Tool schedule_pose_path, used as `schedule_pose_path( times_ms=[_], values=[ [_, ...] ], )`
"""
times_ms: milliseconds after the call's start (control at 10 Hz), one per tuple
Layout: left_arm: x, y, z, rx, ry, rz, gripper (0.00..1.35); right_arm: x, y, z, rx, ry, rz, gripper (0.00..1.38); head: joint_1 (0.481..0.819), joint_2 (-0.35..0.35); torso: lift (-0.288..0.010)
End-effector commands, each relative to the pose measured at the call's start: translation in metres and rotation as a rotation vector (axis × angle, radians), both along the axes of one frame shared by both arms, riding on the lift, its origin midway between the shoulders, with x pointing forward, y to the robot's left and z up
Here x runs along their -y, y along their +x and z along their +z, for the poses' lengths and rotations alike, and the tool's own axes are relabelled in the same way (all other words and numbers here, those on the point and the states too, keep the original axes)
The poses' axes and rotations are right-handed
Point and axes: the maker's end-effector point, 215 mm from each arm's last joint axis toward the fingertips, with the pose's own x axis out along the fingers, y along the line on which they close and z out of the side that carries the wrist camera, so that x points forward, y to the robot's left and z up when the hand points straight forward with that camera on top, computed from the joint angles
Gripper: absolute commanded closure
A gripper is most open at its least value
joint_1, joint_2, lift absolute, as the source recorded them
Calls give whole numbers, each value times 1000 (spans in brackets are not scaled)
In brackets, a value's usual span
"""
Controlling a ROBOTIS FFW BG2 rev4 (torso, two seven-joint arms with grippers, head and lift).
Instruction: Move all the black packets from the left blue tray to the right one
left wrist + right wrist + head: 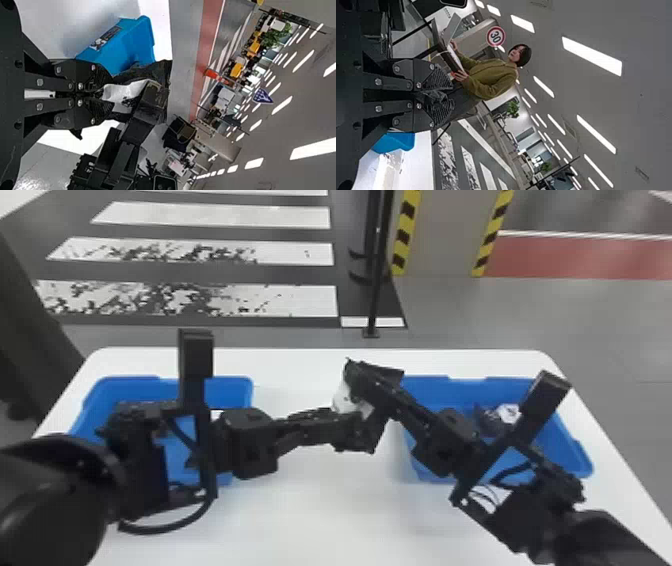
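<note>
1. Head view: the left gripper [355, 432] and the right gripper [352, 372] meet above the middle of the white table [310, 500], between the left blue tray [170, 385] and the right blue tray [450, 381]. A black packet [344, 397] with a white patch is up in the air where they meet, its dark film showing behind the right gripper's fingers.
2. Same view, trays: the left arm passes over the left blue tray and the right arm over the right one. Inside the right tray lie dark packets [487, 421], one white patch [507, 412] showing among them, beside the right arm.
3. Left wrist view: the left gripper [106, 96] has its fingers brought close together, the edge of the black packet pinched at their tips. The packet's white patch is just past the tips, and its creased black film spreads out beyond. The right gripper crosses over the packet from the other side. A blue tray with a black-and-white packet in it is farther off.
4. Right wrist view: the right gripper [439, 95] has its fingers nearly together. The crumpled dark film squeezed between them looks like part of the same black packet.
</note>
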Motion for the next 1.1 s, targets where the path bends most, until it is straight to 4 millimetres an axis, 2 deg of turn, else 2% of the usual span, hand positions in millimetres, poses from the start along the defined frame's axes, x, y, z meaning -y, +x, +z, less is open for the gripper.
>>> schedule_pose_path(
  times_ms=[0, 100, 200, 400, 500, 600, 700, 900, 1000],
  values=[
    [-3, -1, -4, -19, -13, 18, 664, 4, 5, 3, 3, 14, -8, 1274, 695, -43, -140],
    [-13, 1, -13, -33, -1, 47, 242, 16, 16, 2, 8, 6, -33, 1274, 695, -42, -140],
    [-24, 2, -20, -47, 3, 75, 81, 35, 30, -3, 7, -17, -72, 1273, 695, -43, -140],
    [-53, 11, -22, -37, -2, 153, 144, 94, 72, -30, -21, -100, -187, 1273, 695, -60, -140],
    [-79, 16, -24, -27, 18, 216, 144, 124, 95, -53, -64, -139, -243, 1273, 695, -76, -140],
    [-108, 22, -27, -18, 50, 279, 154, 167, 118, -78, -97, -228, -328, 1273, 695, -87, -140],
    [-135, 28, -30, -6, 80, 332, 160, 199, 135, -105, -151, -273, -382, 1273, 695, -91, -140],
    [-182, 34, -32, 7, 132, 428, 160, 260, 150, -137, -221, -365, -506, 1243, 695, -109, -140],
    [-208, 37, -31, 25, 180, 482, 160, 273, 149, -151, -256, -382, -533, 958, 695, -115, -140]
  ],
)
